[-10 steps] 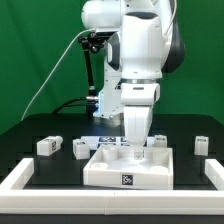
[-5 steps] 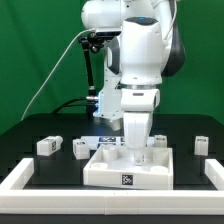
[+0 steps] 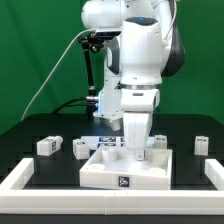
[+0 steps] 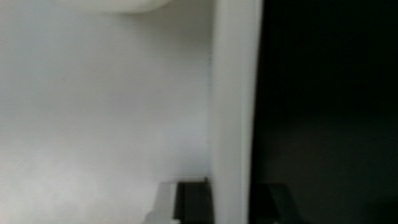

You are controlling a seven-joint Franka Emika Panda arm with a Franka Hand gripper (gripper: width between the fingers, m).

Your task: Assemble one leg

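Observation:
The large white square part (image 3: 110, 166) lies flat at the front middle of the black table, a marker tag on its front wall. My gripper (image 3: 138, 150) reaches straight down onto its far right side. In the wrist view the two dark fingers (image 4: 192, 202) stand on either side of the part's thin white rim (image 4: 233, 100), shut on it (image 4: 233, 186). Three small white legs lie loose on the table: two to the exterior view's left (image 3: 46, 146) (image 3: 81, 148) and one at the right (image 3: 201, 144). None is in the gripper.
The marker board (image 3: 108, 141) lies just behind the square part. Another small white block (image 3: 158, 141) sits behind the part, right of my gripper. A white raised border (image 3: 20, 178) runs along the table's front and sides. A cable hangs at the back left.
The square part has slid a little toward the front and the exterior view's left, with my gripper on its rim. The loose legs have not moved.

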